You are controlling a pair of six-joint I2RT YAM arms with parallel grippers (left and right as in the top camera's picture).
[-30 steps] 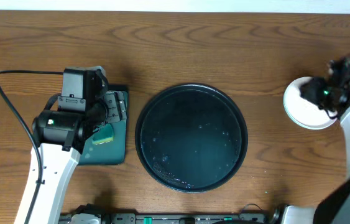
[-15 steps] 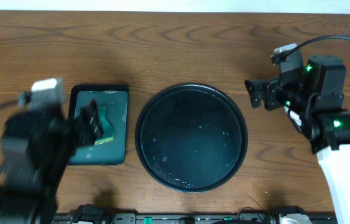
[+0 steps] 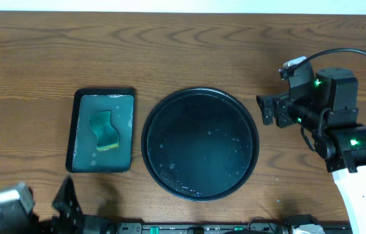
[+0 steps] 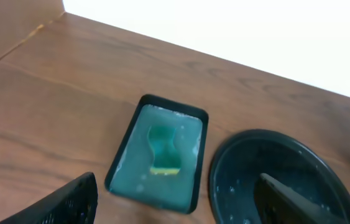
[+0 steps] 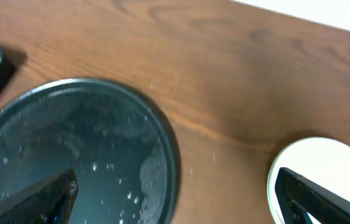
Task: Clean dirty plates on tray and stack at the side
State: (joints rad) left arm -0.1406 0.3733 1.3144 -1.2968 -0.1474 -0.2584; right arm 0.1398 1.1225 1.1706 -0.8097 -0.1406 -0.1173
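The round black tray (image 3: 199, 143) lies mid-table, wet with droplets and suds, and no plate is on it; it also shows in the wrist views as the tray (image 5: 81, 155) and the tray (image 4: 274, 180). A white plate (image 5: 324, 171) with a pale rim rests on the bare wood right of the tray; the right arm hides it in the overhead view. My right gripper (image 3: 262, 110) hovers open and empty between tray and plate, its fingertips (image 5: 38, 202) far apart. My left gripper (image 3: 67, 203) is open and empty at the front left, seen again as the left gripper (image 4: 175, 211).
A rectangular dark green tray (image 3: 82, 149) left of the black tray holds a green-and-yellow sponge (image 3: 104, 130) in soapy water. A black cable (image 3: 339, 55) arcs over the right arm. Bare wood runs along the far side of the table.
The right gripper opened, left the white plate on the wood and swung left toward the black tray. The left arm pulled back from the green tray to the table's front-left edge.
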